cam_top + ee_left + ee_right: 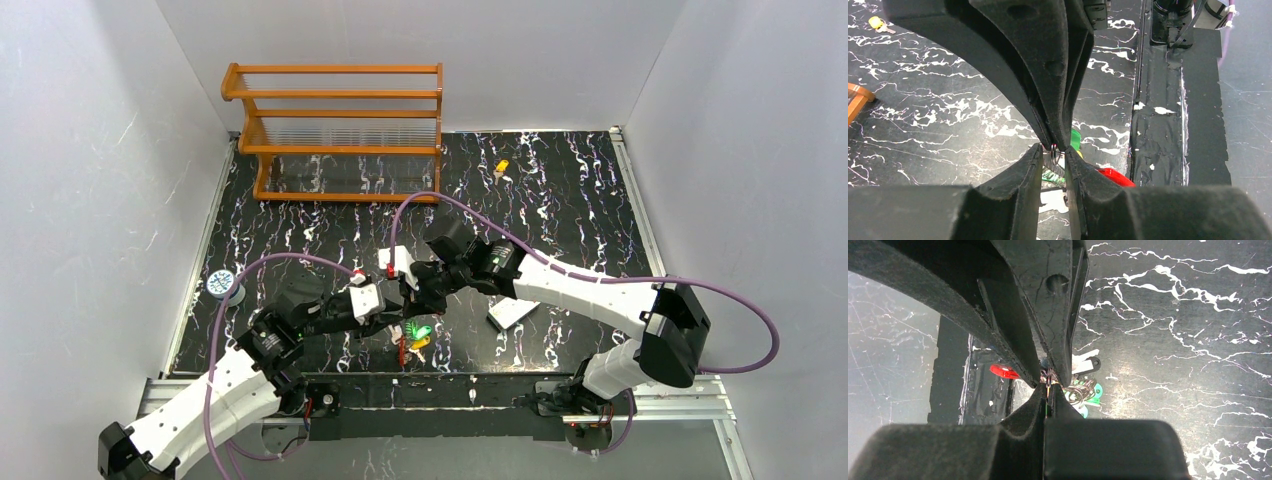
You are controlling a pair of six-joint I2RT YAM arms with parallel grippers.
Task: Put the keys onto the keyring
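Small silver wire keyring (1079,391), bunched with green, yellow and red plastic pieces, sits at the two meeting pincer tips, over the near middle of the black marbled counter (560,190). Right pincer (1048,394) pressed together at the wire. Left pincer (1053,155) barely parted, wire coil in the gap; grip unclear. Loose yellow-headed silver key (501,167) lies far right.

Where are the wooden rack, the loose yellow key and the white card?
wooden rack (335,69), top external view, on its top rail.
loose yellow key (501,166), top external view, on its yellow head.
white card (512,313), top external view, on its flat face.
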